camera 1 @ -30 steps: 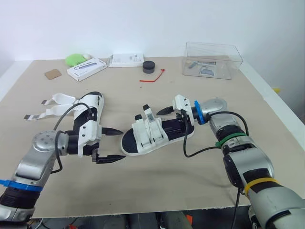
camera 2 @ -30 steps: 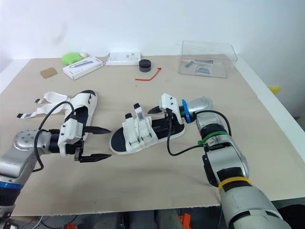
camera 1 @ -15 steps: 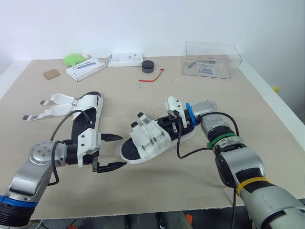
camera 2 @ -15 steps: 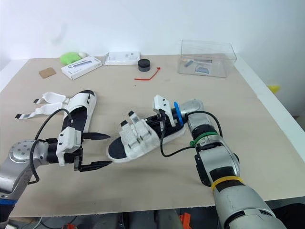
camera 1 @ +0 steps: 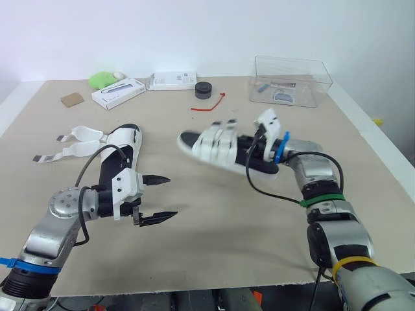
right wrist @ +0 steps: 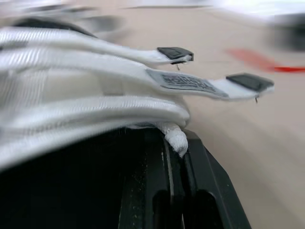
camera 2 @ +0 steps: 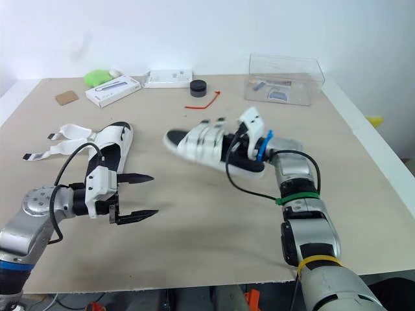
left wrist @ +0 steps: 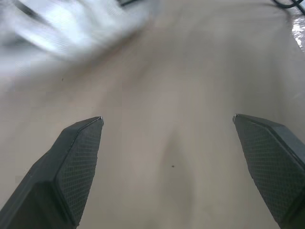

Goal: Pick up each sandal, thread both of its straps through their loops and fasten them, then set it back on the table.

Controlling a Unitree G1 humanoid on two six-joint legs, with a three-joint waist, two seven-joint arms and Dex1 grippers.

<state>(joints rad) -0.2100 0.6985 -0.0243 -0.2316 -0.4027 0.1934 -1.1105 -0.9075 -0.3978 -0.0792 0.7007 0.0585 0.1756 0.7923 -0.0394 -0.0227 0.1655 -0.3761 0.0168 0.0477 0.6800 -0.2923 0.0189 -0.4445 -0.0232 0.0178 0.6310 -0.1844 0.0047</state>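
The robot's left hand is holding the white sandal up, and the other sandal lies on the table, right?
No, the right gripper holds the white sandal up, as the left eye view shows; the left gripper is open. The other sandal lies on the table.

The lifted sandal (camera 1: pixel 227 148) is smeared by blur, so whether its straps sit in their loops cannot be told, and the right gripper (camera 1: pixel 258 146) clamps it by the white edge near the straps. A white smear (left wrist: pixel 71 24) in the left wrist view, cut by the edge, is too blurred to name. The clear box (camera 1: pixel 292 81) holds things too small to make out.
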